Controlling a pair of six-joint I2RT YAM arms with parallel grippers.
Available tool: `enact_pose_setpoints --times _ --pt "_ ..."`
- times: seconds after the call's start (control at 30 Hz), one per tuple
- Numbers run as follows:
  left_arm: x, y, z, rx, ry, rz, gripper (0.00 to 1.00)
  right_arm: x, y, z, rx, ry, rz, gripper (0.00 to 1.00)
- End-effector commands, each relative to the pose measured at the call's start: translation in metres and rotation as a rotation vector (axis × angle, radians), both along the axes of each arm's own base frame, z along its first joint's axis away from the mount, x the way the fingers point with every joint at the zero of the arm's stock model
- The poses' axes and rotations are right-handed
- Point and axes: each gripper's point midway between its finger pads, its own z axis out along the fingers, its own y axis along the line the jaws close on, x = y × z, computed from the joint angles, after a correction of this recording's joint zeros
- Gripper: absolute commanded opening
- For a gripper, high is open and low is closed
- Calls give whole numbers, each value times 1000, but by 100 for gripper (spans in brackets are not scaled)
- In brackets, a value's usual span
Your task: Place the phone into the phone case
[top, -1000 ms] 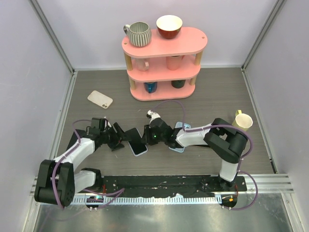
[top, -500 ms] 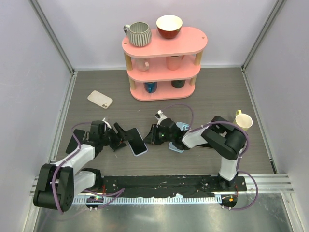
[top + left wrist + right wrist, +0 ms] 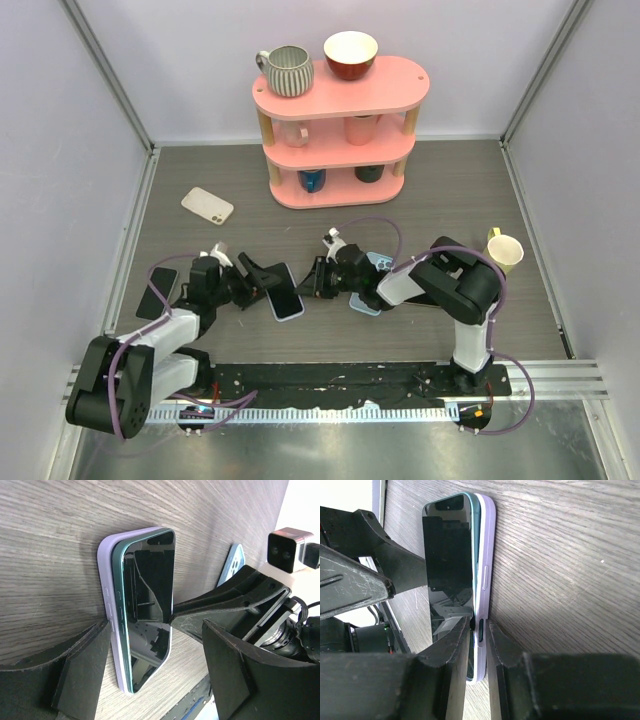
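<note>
Right hand (image 3: 479,628) has turned at phone (image 3: 447,560), now pinched narrow on its edge and phone case (image 3: 487,555). Left hand (image 3: 155,645) wide, straddling. Phone looks not yet seated; final press likely remains.

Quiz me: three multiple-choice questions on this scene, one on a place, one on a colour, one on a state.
1. Red bowl sits on: A) rack top shelf B) table C) floor.
2. The case round the phone is: A) black B) lilac C) yellow.
3. Left hand is: A) shut on a mug B) open C) out of view.
Answers: A, it stands atop the pink rack; B, a lilac rim frames the phone; B, its fingers stand apart.
</note>
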Motion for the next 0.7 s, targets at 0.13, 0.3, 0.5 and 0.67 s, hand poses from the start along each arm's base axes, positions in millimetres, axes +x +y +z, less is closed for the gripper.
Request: enact_pose_setpoints --times 0.13,0.3,0.5,0.67 --pt "10 -27 61 -123 -274 -62 76 -25 -16 -43 -98 108 26 26" --pt "6 -28 62 -100 -279 -76 75 -25 -17 -43 -79 126 12 34" --pt "1 -16 37 -6 -223 -51 77 -14 -20 -35 -103 107 -18 46" --pt "0 -15 35 -10 -245 -46 77 -12 -14 -38 -102 119 -12 46"
